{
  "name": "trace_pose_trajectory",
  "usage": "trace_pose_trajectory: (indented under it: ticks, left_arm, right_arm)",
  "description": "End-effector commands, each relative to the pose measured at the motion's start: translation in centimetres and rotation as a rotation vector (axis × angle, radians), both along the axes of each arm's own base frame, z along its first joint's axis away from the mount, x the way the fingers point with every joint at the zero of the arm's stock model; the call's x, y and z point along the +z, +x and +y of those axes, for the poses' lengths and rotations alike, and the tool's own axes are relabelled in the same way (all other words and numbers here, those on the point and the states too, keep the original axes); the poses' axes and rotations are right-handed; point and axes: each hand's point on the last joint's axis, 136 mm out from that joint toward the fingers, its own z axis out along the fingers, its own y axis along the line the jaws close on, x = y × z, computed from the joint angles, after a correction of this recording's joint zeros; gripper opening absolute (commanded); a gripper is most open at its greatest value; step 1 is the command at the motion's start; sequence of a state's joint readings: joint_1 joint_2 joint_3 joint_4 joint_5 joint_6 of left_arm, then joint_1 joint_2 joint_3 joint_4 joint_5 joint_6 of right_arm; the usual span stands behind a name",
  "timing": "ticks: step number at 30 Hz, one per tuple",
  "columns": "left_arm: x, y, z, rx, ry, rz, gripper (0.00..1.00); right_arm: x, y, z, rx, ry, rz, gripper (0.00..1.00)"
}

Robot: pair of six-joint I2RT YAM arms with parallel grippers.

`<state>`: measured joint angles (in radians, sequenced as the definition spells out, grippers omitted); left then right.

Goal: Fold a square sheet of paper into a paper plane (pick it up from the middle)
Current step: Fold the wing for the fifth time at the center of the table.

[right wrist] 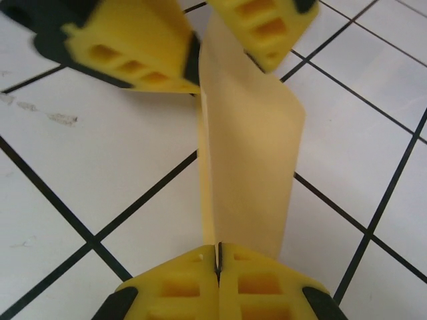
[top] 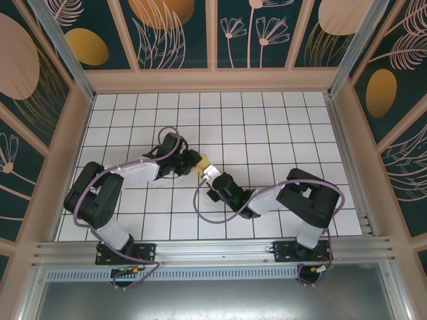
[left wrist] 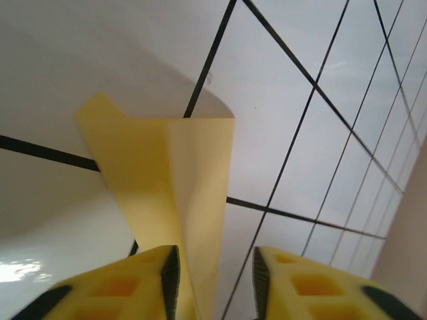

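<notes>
From above, the folded yellow paper (top: 202, 162) is seen at the middle of the desk (top: 267, 120), between the left claw (top: 191, 163) and the right claw (top: 212, 176); the patterned walls (top: 173, 33) stand well apart. At the left wrist, the jaws are parted around the paper (left wrist: 167, 187). At the right wrist, the right claw (right wrist: 218, 280) is clamped on the paper (right wrist: 247, 153). A mid-fold handover is judged in hand, so the left claw (right wrist: 227, 63) should next be drawn clear without snagging.

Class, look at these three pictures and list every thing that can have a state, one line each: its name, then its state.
yellow paper: folded along its length, reaching from one gripper to the other.
right gripper: shut, pinching one end of the paper.
left gripper: jaws apart, with the paper's other end lying between them.
</notes>
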<state>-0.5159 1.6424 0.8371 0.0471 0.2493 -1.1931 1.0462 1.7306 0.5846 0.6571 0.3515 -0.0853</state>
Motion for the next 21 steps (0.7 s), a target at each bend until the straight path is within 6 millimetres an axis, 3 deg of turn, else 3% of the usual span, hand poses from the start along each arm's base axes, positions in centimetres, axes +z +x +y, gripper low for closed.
trace_pose_trajectory:
  ticks: [1, 5, 11, 21]
  left_arm:
    - [2.3, 0.8, 2.5, 0.061, 0.109, -0.071, 0.63]
    - [3.8, 0.7, 4.9, 0.135, 0.192, -0.13, 0.75]
    - [6.1, 0.8, 5.9, 0.16, 0.191, -0.237, 0.76]
    - [6.6, 0.3, 3.1, 0.031, 0.055, -0.321, 0.69]
  right_arm:
    - [1.6, -0.5, 0.5, 0.031, 0.132, 0.096, 0.0]
    - [2.1, -0.8, 0.1, 0.05, 0.249, 0.217, 0.0]
    - [1.8, -1.3, 0.2, 0.085, 0.345, 0.36, 0.0]
    - [1.3, -1.1, 0.2, 0.06, 0.488, 0.554, 0.0]
